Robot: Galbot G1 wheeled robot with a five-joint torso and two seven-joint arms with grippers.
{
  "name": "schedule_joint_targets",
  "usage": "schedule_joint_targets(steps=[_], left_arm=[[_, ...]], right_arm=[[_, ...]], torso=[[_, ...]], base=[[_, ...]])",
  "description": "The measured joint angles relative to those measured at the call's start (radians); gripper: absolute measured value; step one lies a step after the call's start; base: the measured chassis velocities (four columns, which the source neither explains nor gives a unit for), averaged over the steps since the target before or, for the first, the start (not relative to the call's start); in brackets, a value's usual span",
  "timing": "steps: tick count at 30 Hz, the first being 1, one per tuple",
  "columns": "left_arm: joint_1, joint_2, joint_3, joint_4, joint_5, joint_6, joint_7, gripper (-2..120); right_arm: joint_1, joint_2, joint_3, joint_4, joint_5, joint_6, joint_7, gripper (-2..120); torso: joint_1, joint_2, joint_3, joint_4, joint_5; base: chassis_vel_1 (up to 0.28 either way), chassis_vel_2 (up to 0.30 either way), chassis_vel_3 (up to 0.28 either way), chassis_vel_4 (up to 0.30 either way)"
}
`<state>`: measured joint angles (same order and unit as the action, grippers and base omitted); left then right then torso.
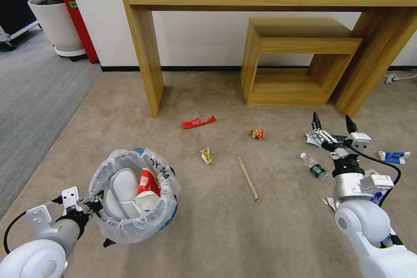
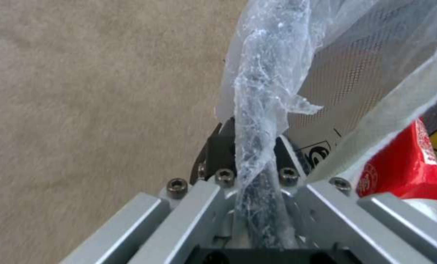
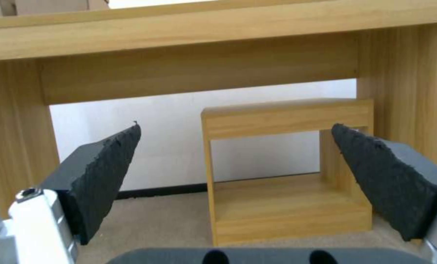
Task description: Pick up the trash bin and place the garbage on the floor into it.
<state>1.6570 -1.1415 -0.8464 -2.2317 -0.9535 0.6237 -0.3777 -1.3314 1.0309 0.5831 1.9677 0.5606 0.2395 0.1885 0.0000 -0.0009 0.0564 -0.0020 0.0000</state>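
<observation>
Gripping the trash bin (image 1: 132, 195) by its bagged rim, the left gripper (image 1: 93, 205) risks slipping on plastic; the right gripper (image 1: 332, 128), jaws apart, hovers near the small bottle (image 1: 313, 167).

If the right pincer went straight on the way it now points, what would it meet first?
Probably the small wooden stool under the table: the open right pincer points level at it, with nothing between. Depth is unclear.

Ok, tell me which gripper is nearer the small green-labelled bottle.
Right. The right gripper hangs open just beyond the bottle, slightly to its right; the left gripper is far off to the left, clamped on the trash bin rim.
</observation>
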Motion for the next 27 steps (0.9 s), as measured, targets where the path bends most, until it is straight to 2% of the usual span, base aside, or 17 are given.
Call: schedule_joint_targets(steps=[16,27], left_arm=[[-0.005,-0.001,0.002,0.008,0.002,-0.003,0.001,1],[-0.007,0.005,0.002,0.015,0.0,-0.003,0.0,1]], right_arm=[[0.014,0.0,-0.016,-0.014,-0.005,0.02,-0.005,100],[0.017,-0.005,-0.028,-0.015,-0.004,0.037,-0.008,100]], torso=[[0.0,0.0,0.0,0.0,0.0002],[0.0,0.0,0.0,0.0,0.0]], base=[[-0.113,0.108,0.115,-0.11],[-0.015,0.001,0.01,-0.008]])
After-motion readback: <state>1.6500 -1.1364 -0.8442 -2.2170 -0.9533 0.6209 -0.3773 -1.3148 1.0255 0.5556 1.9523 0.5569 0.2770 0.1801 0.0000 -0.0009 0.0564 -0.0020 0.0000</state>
